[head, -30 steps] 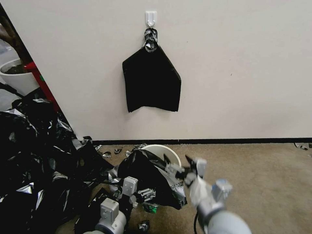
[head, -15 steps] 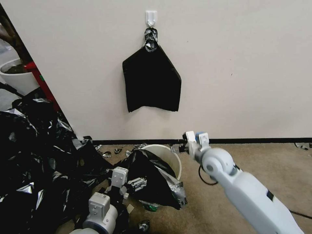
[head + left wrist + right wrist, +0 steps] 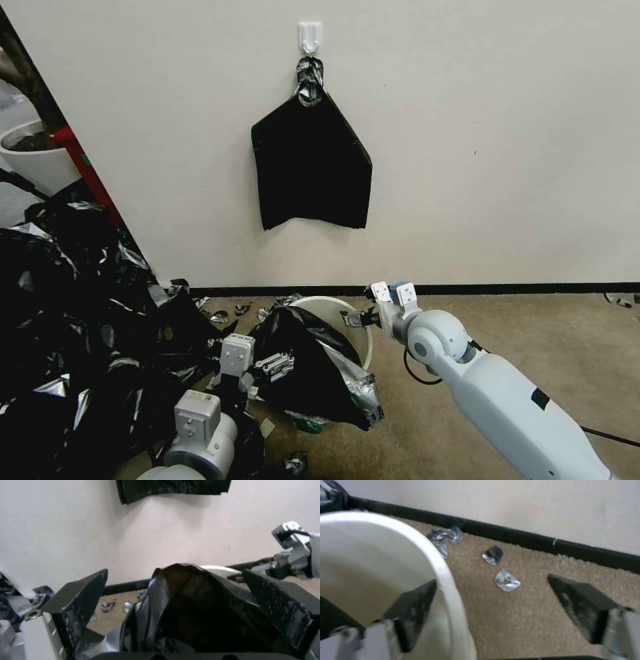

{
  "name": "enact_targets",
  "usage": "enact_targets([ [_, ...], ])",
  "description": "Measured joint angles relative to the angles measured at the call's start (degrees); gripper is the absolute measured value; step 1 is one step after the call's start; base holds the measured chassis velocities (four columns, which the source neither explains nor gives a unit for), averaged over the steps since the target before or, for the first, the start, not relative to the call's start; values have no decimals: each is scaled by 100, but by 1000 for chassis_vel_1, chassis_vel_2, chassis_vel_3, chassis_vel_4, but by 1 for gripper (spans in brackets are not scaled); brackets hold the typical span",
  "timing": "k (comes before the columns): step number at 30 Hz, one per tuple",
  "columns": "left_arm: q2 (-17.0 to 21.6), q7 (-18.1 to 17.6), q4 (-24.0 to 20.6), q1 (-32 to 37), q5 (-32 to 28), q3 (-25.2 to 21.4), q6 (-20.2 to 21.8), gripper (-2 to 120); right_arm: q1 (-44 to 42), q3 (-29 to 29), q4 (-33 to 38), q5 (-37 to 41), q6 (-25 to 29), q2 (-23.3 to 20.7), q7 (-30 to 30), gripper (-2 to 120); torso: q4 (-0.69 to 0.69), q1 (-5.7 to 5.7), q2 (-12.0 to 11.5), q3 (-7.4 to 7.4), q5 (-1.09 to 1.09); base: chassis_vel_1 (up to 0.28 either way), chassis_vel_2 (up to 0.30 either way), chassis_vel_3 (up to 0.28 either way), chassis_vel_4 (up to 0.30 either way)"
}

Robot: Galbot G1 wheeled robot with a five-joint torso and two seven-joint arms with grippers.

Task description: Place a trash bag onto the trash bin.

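The cream-white trash bin (image 3: 347, 312) stands on the carpet by the wall. The glossy black trash bag (image 3: 307, 373) is draped over its near-left side, leaving the far-right rim bare. My left gripper (image 3: 272, 367) is at the bag's near-left side, open. In the left wrist view the bag (image 3: 193, 605) bulges between the gripper's (image 3: 175, 572) spread fingers (image 3: 86, 597), not pinched. My right gripper (image 3: 357, 319) is at the bin's right rim, open. In the right wrist view the gripper (image 3: 491, 578) straddles the rim (image 3: 431, 547), one finger (image 3: 415, 607) inside the bin and the other over the carpet.
A flat black sheaf (image 3: 310, 167) hangs from a wall hook above the bin. A big heap of black plastic (image 3: 73, 320) fills the floor at left, with a white plant pot (image 3: 33, 157) behind it. Foil scraps (image 3: 507, 580) lie along the black baseboard (image 3: 500, 289). Open carpet lies to the right.
My right arm swung from near the bag's front edge out to the bin's right rim, then dipped toward it. My left gripper shifted a little left along the bag.
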Motion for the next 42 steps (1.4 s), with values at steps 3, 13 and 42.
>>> enact_targets([
  [3,-30,-15,2,1,-2,3,-1,100,-37,9,-15,-42,4,11,-6,79,-1,0,0,0,1,0,0,0,0],
  [13,-120,-111,31,15,-9,21,-25,100,-313,41,100,-101,18,172,10,41,0,0,1,0,0,0,0,0,0],
  [42,-197,-359,504,-252,-49,-38,-163,100,-2032,483,1319,753,3393,1954,4900,7,0,0,1,0,-1,0,0,0,0],
])
